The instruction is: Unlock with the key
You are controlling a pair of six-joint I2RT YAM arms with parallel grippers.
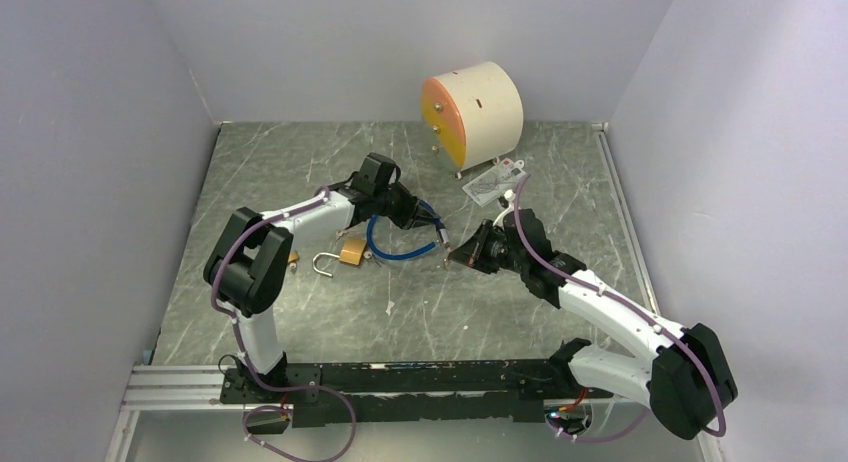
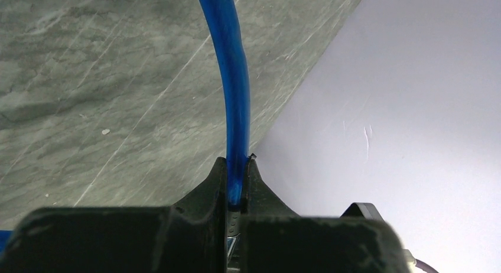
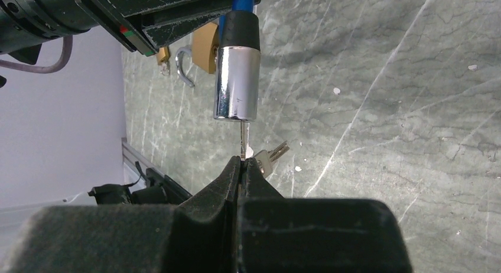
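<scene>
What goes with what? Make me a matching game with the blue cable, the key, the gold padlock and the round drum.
1 blue cable
2 key
3 gold padlock
4 round drum

A lying on the table, shackle open
B pinched in the left tool
C standing at the table's back
D in the right tool, tip in the silver lock

Pairs: 1-B, 2-D, 3-A, 4-C
</scene>
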